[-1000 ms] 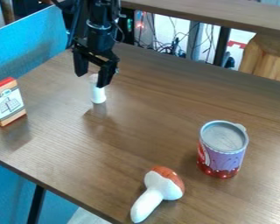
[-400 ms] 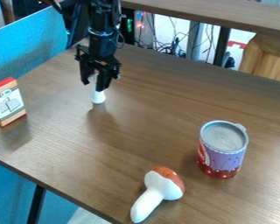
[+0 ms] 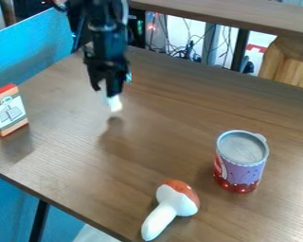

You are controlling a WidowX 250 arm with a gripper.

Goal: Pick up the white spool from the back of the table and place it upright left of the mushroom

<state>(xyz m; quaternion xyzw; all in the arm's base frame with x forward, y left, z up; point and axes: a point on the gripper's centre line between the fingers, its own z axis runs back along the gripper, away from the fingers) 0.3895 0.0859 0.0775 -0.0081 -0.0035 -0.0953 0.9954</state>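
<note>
Gripper point(image 3: 104, 93): its jaws are clenched on the white object
White object point(image 3: 115, 104): between the jaws, lower end pointing down
Box point(image 3: 8, 111): upright, at the view's left of the jaws
Purple-red cup point(image 3: 243, 165): standing, right and nearer the camera
Toy mushroom point(image 3: 170, 208): lying, likewise nearer, on the counter point(image 3: 65, 156)

The one camera looks down at a slant from above the near side of the counter point(image 3: 160, 142), facing across it toward the gripper point(image 3: 103, 92), which is farther off, upper left. The mushroom point(image 3: 177, 201) lies closest, low in the view; past the counter's far edge, cables point(image 3: 187, 51) show.
</note>
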